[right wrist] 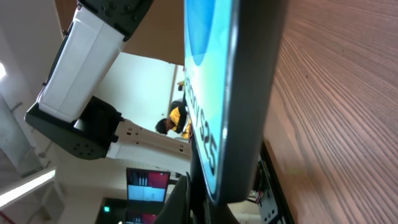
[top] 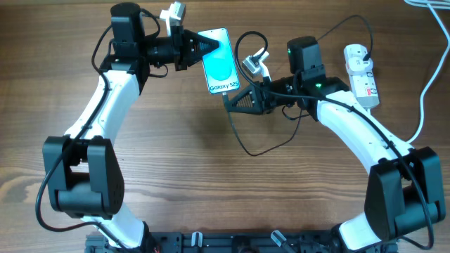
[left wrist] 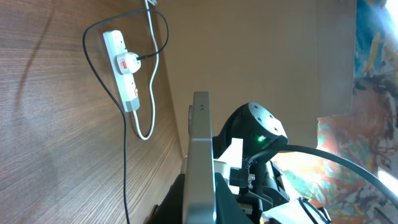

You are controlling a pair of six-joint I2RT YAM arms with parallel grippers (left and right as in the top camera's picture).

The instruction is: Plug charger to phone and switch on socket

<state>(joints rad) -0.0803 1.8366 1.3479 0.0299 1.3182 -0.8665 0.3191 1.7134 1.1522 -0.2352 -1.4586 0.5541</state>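
Note:
The phone with its teal-green screen is held off the table, tilted. My left gripper is shut on its upper side edge; in the left wrist view the phone shows edge-on between the jaws. My right gripper is at the phone's lower "Galaxy S25" end, shut on the tip of the charger, whose thin black cable loops down onto the table. In the right wrist view the phone stands tall just above the jaws; the plug tip is hidden. The socket lies at the right.
A thicker white power cord runs along the far right edge. The socket with the black cable also shows in the left wrist view. Both arms reach in over the table's far half.

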